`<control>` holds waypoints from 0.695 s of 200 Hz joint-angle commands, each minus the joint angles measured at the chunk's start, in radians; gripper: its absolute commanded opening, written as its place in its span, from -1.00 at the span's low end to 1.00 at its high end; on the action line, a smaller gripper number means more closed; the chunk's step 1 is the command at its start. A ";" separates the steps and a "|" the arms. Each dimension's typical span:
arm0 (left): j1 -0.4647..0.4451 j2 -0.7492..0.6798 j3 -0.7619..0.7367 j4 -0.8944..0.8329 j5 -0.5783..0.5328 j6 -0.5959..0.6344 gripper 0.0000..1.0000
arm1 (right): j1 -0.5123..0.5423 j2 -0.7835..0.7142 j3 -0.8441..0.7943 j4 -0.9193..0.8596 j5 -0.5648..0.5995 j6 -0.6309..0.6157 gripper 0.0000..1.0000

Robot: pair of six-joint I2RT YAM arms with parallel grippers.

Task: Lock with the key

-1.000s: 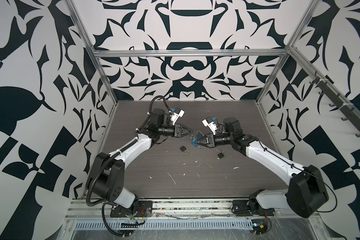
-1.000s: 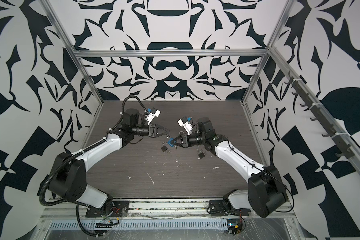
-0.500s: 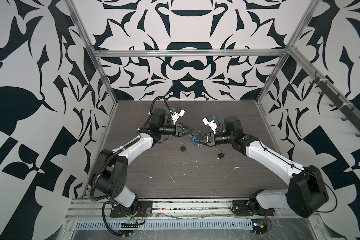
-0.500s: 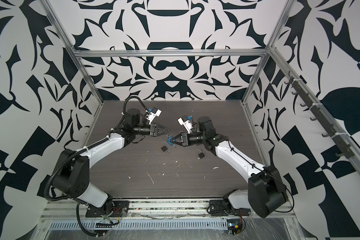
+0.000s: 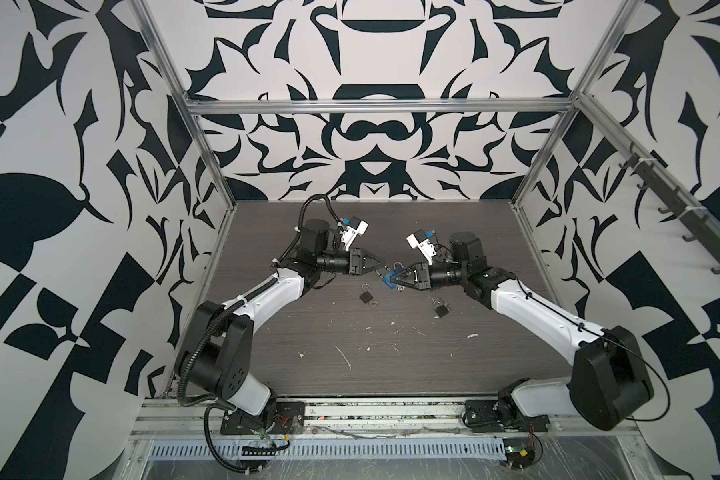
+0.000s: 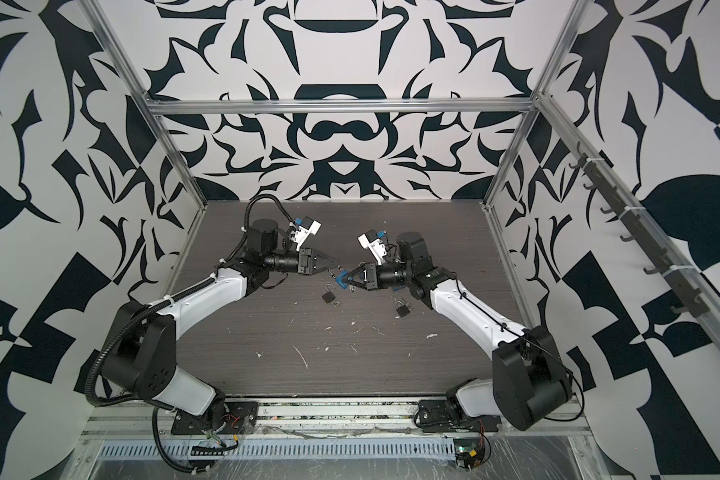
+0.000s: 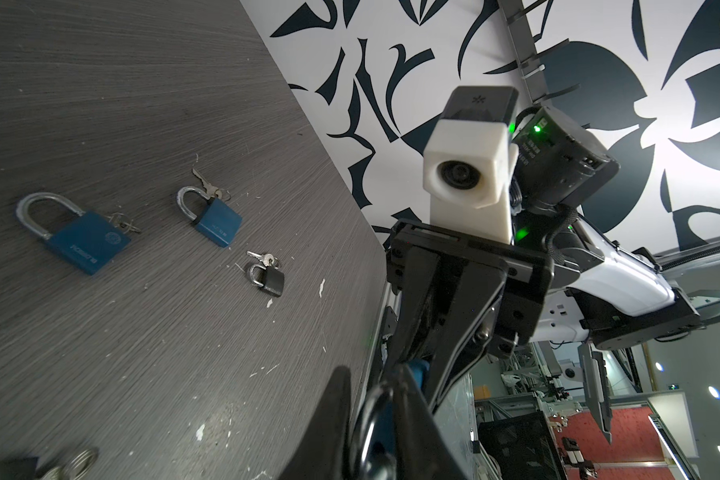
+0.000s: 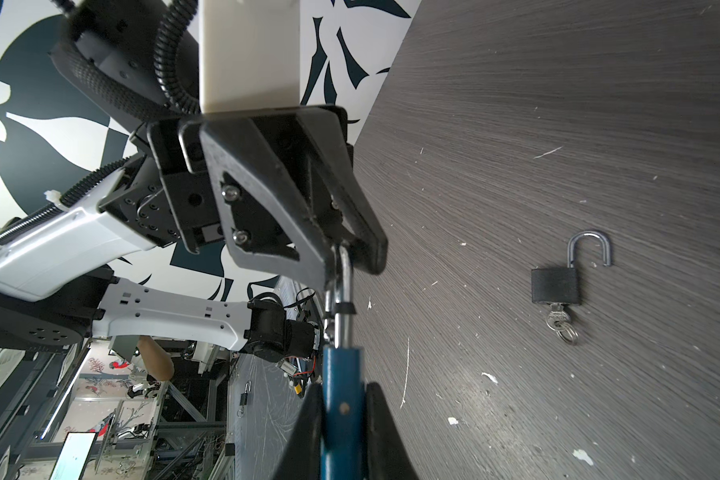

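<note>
A blue padlock hangs in the air between the two arms. My right gripper is shut on its body, which shows in both top views. Its steel shackle points at my left gripper, whose fingers close on it from both sides. In the left wrist view the shackle sits between the fingers of the left gripper. The two grippers meet tip to tip above the table's middle. The held padlock's key is hidden.
On the dark table lie a black padlock with an open shackle and a key in it, two more blue padlocks and a small black padlock, each with keys beside it. Patterned walls close three sides.
My left gripper's fingers have narrowed onto the shackle. My right gripper has risen slightly with the padlock toward the left gripper.
</note>
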 commanded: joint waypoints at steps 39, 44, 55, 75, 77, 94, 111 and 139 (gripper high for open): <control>0.016 -0.041 -0.022 -0.033 -0.005 0.029 -0.67 | -0.006 -0.018 0.040 0.067 -0.031 0.006 -1.00; 0.017 -0.040 -0.022 -0.034 -0.005 0.029 -0.69 | -0.007 -0.019 0.040 0.069 -0.033 0.008 -1.00; 0.019 -0.036 -0.021 -0.033 -0.004 0.029 -0.76 | -0.007 -0.020 0.040 0.077 -0.037 0.017 -1.00; 0.019 -0.030 -0.019 -0.033 -0.001 0.030 -0.94 | -0.008 -0.024 0.037 0.106 -0.045 0.043 -1.00; 0.019 -0.030 -0.020 -0.034 0.000 0.030 -0.95 | -0.008 -0.024 0.037 0.109 -0.047 0.049 -1.00; 0.020 -0.027 -0.019 -0.037 0.000 0.035 -1.00 | -0.009 -0.029 0.027 0.172 -0.073 0.101 -1.00; 0.020 -0.024 -0.024 -0.036 -0.004 0.040 -1.00 | -0.009 -0.034 0.019 0.236 -0.100 0.161 -1.00; 0.022 -0.027 -0.032 -0.025 -0.014 0.043 -1.00 | -0.009 -0.046 0.010 0.312 -0.128 0.254 -1.00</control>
